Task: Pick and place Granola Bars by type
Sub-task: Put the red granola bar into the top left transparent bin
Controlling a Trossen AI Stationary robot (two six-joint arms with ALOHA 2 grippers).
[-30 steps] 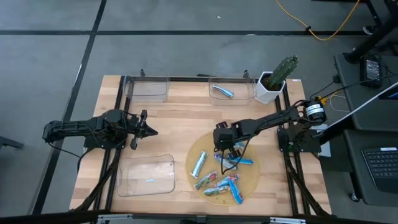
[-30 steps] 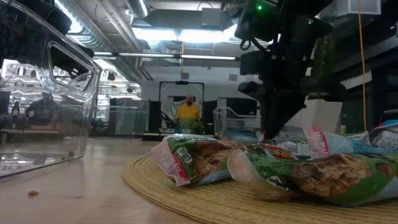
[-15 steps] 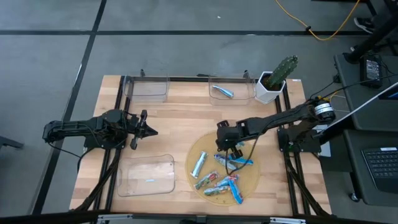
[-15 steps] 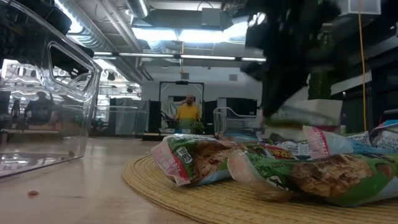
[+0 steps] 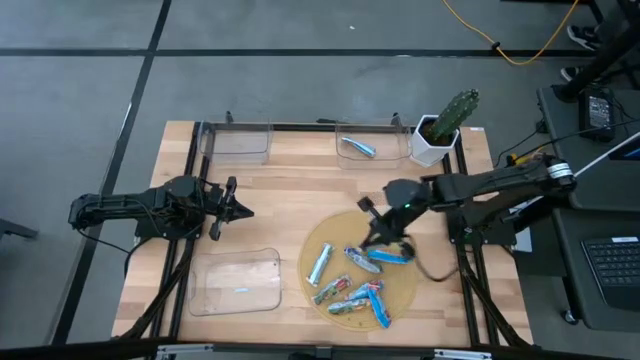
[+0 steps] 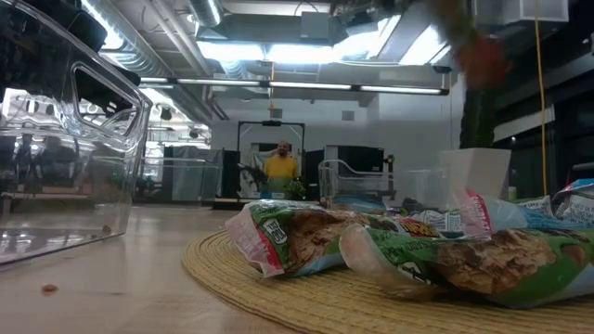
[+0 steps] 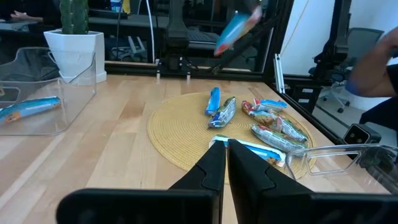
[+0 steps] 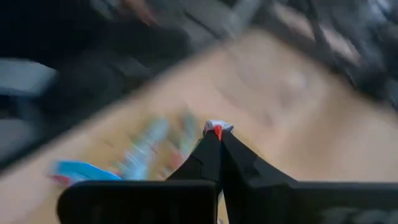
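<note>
Several granola bars (image 5: pixel 358 292) in blue, silver and green wrappers lie on a round woven mat (image 5: pixel 402 298) at the table's near right. One more blue bar (image 5: pixel 357 147) lies in the clear tray (image 5: pixel 388 152) at the far edge. My right gripper (image 5: pixel 368 212) hangs above the mat's far part, shut on a blue-wrapped bar (image 7: pixel 236 28) that shows blurred in the air. My left gripper (image 5: pixel 245 210) waits shut at the table's left side, touching nothing. My right gripper pinches the bar between its two fingertips. A white-and-red bit of the wrapper's end (image 8: pixel 216 127) sticks out past the tips. The bar is lifted clear of the mat and hangs tilted in the air. Blur hides the rest of the hold.
An empty clear tray (image 5: pixel 240 140) stands at the far left, another (image 5: pixel 238 282) at the near left. A potted cactus (image 5: pixel 445 125) stands at the far right corner. In the room beyond, a person in yellow (image 6: pixel 281 167) shows far off.
My right gripper has risen from the mat and drawn back toward the table's right edge, tipping from steeply downward to nearer level. It has stayed shut and has lifted one bar clear of the pile. The other bars have stayed on the mat.
</note>
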